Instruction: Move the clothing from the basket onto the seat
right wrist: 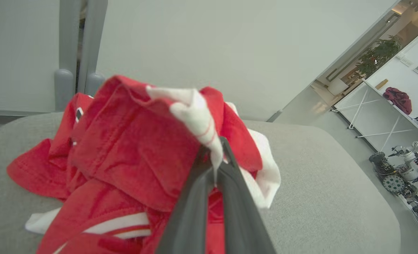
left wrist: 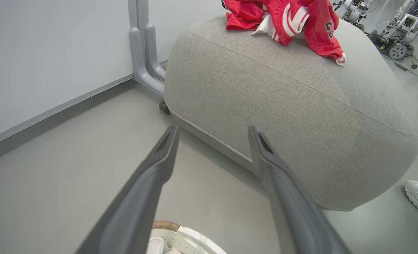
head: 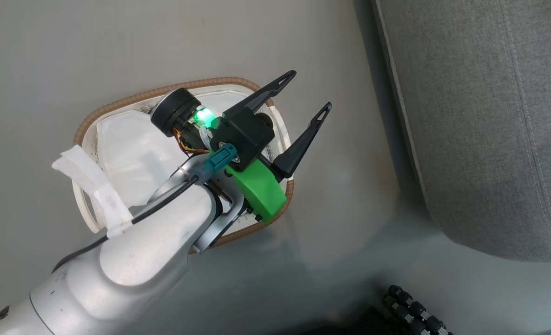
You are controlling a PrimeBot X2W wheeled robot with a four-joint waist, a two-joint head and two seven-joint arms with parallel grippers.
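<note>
**Right arm.** Right gripper [right wrist: 214, 151]: the two long dark fingers are pressed together on a white-and-red fold of the clothing [right wrist: 131, 141], red sports garments with white panels and thin white stripes. The pinch sits at the fingertips. The fold stands up out of the heap, and the rest of the fabric spills down and to that view's left onto the seat [right wrist: 318, 176], a large grey fabric-upholstered sofa cushion. Cannot tell whether one garment or two is held.

**Left arm.** Left gripper [head: 308, 90]: fingers spread wide, nothing between them. It hangs over the seat-side edge of the basket [head: 210, 82], oval white perforated plastic with a brown woven rim, and its fingers point towards the seat [head: 480, 116]. Where the forearm leaves the basket uncovered there is a plain white fabric liner [head: 131, 149] and no red. The part under the arm is hidden.

**Left wrist view.** The clothing [left wrist: 286, 17] lies heaped on the seat's top [left wrist: 283, 98], towards its far edge. It is well apart from the left gripper [left wrist: 214, 130], with floor between. A navy-and-white numeral shows on the right-hand flap.

**Judgement.**
- The task looks nearly complete; what remains is the release.
- Governing relation: the held fold is at the right fingertips, over the seat's top and in from its edges. Parting the fingers should be enough, with no further reach.
- The right arm is the near one; the left is out of play.
- Risk: fabric catching on a fingertip during withdrawal and dragging the heap towards an edge.
</note>
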